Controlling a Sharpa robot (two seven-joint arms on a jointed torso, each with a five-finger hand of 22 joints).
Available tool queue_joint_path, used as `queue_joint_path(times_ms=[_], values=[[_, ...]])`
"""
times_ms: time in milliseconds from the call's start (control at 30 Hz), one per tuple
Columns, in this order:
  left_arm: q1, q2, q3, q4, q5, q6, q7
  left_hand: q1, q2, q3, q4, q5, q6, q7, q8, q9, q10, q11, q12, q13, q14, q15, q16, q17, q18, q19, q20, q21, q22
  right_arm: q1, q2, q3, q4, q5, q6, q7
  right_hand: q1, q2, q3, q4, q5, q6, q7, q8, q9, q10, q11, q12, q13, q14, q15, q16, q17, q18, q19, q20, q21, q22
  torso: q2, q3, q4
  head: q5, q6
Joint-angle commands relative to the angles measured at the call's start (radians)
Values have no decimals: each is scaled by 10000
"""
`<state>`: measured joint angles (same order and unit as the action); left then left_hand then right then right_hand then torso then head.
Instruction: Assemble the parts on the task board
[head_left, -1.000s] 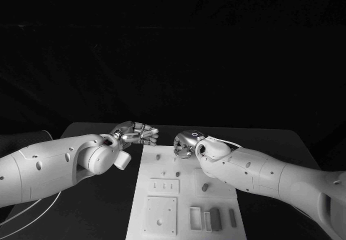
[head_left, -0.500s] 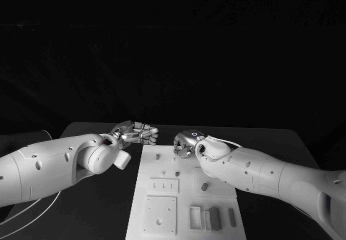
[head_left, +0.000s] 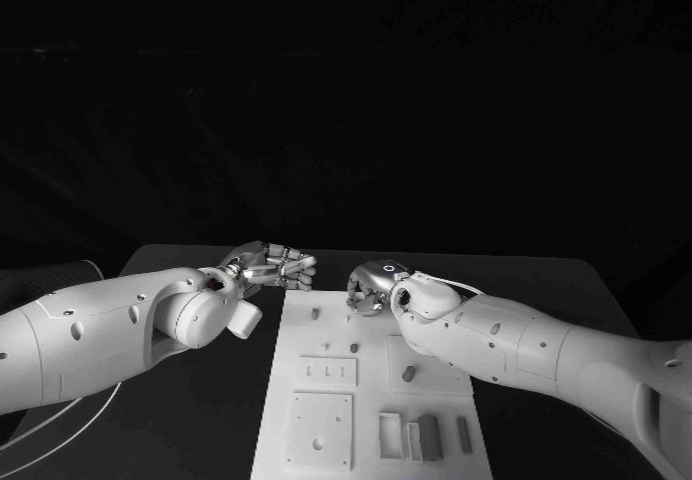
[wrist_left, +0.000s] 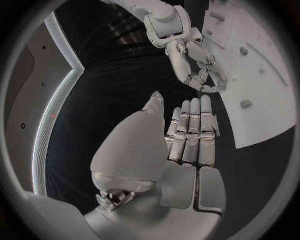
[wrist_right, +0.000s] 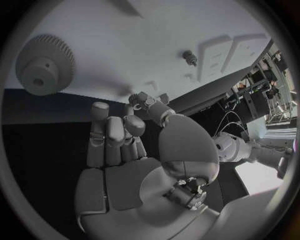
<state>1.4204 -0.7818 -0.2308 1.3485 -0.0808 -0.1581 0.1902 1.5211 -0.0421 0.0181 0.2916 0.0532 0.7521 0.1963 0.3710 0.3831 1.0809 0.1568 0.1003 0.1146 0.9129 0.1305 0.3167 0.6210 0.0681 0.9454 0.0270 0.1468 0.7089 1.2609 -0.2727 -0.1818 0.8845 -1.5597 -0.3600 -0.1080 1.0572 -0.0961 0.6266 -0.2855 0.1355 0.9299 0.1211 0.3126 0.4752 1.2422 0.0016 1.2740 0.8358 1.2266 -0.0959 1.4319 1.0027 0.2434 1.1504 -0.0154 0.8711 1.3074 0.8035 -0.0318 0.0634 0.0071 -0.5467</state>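
Note:
The white task board (head_left: 368, 400) lies in the middle of the table, running toward me. Small pegs (head_left: 316, 313) stand on its far half, and several block-shaped parts (head_left: 428, 437) lie at its near right corner. A toothed gear (wrist_right: 44, 64) sits on the board (wrist_right: 144, 35) near my right hand. My left hand (head_left: 271, 265) hovers by the board's far left corner, fingers (wrist_left: 190, 132) stretched side by side, holding nothing. My right hand (head_left: 372, 285) hangs over the board's far end, fingers (wrist_right: 112, 132) curled in with nothing in them. The two hands are close together, a small gap between them.
Black table (head_left: 188, 400) surrounds the board on all sides. Both white forearms (head_left: 101, 340) reach in low along the board's sides. In the left wrist view the right hand (wrist_left: 194, 62) bends its fingers down toward the board (wrist_left: 265, 75).

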Motion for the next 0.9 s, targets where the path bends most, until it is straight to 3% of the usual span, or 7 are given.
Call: queue_joint_path(times_ms=[33,333,900], values=[[15,24,10,15,-19,31,80,100,15,-77,0,18,-28,101,-43,-15,90,9,-52,-15,5,28,-56,11,120,1,59,-41,1,-9,6,-6,22,-49,-51,-30,4,-106,2,-22,-56,39,1,3,16,13,69,-42,0,17,28,-23,-14,184,-10,-35,-9,178,2,-2,1,7,5],[15,22,10,-14,-19,29,63,95,12,-84,4,17,-32,104,-46,-17,88,11,-59,-16,5,30,-62,16,118,1,61,-44,2,-9,-9,-6,41,22,-36,-13,-49,-271,-28,11,-87,-171,56,-137,-19,4,117,-55,-9,1,59,-36,-50,184,-9,-20,-19,172,-1,-6,-2,8,-20],[15,39,8,-44,-19,42,59,92,9,-91,3,18,-50,110,-58,-21,88,14,-70,-17,7,31,-72,24,118,2,61,-48,2,-8,-54,-5,64,80,-129,-33,-82,-302,-13,48,-90,-336,135,-252,-50,-2,193,-55,-14,-3,128,-42,-71,184,2,-13,-30,166,5,-3,0,-7,-43]])
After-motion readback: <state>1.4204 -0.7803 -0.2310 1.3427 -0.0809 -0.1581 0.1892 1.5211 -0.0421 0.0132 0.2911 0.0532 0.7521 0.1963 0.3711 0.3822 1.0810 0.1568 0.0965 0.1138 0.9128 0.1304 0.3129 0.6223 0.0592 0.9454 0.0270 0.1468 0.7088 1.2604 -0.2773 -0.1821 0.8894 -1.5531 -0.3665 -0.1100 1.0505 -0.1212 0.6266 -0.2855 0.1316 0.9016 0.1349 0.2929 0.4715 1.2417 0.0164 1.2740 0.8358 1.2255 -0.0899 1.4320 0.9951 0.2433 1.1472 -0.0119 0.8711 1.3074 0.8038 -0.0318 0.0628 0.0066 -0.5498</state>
